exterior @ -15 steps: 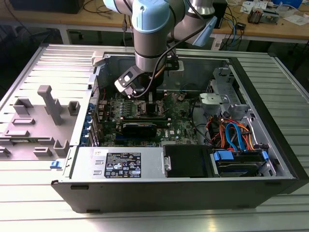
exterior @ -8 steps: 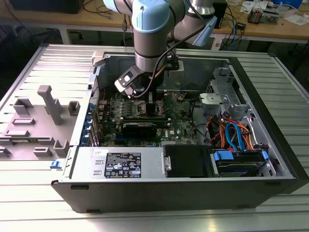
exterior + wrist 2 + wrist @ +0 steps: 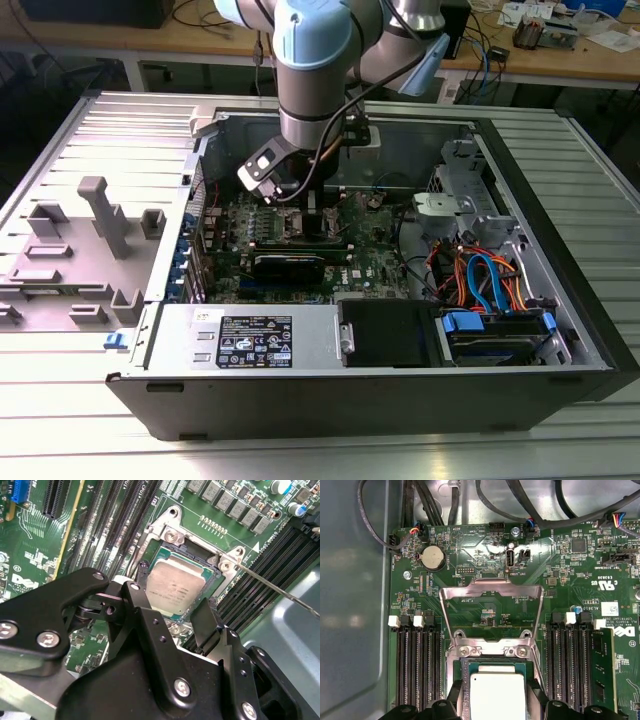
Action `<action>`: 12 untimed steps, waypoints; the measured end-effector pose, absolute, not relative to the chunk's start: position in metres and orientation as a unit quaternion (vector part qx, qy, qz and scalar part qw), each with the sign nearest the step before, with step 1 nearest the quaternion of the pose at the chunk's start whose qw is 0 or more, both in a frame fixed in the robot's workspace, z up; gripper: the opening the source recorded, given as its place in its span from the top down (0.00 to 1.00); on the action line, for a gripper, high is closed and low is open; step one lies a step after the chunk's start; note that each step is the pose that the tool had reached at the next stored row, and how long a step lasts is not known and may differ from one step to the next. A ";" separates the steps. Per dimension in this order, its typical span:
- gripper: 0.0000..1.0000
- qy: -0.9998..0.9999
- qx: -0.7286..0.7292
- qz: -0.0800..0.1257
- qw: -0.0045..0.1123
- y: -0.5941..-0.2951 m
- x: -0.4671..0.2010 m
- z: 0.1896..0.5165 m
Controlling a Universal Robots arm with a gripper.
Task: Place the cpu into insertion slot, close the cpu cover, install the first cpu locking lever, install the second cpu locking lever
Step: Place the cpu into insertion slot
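The cpu (image 3: pixel 175 587) (image 3: pixel 497 697), a flat square chip with a dull silver top, lies level in the insertion slot (image 3: pixel 172 530) (image 3: pixel 490 651). My gripper (image 3: pixel 170 605) (image 3: pixel 497 702) is down over the slot, with its black fingers (image 3: pixel 134 592) against two opposite edges of the chip. The cpu cover (image 3: pixel 492 587), a thin silvery frame, stands swung up and open behind the slot. A thin metal locking lever (image 3: pixel 280 590) sticks out free beside the slot. In the exterior view my gripper (image 3: pixel 300 205) hangs low over the middle of the motherboard (image 3: pixel 370 250).
Long black memory slots (image 3: pixel 417 665) (image 3: pixel 567 665) flank the socket, and one holds a memory stick (image 3: pixel 602 665). A coin battery (image 3: pixel 432 557) sits behind the cover. Coloured cables (image 3: pixel 480 275) and drive bays fill the case on the exterior view's right. A grey fixture plate (image 3: pixel 80 250) lies on its left.
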State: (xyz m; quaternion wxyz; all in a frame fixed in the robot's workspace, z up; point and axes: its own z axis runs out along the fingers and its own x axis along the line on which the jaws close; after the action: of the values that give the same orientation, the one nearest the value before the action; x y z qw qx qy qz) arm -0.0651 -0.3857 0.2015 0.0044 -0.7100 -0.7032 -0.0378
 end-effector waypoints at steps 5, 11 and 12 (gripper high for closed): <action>0.38 -0.700 -0.713 -0.038 0.004 -0.384 -0.065 0.199; 0.38 -0.695 -0.718 -0.038 0.004 -0.383 -0.065 0.199; 0.38 -0.695 -0.718 -0.038 0.004 -0.383 -0.065 0.199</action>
State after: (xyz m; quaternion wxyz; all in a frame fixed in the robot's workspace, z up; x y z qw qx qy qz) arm -0.0651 -0.3827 0.1987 0.0042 -0.7183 -0.6947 -0.0379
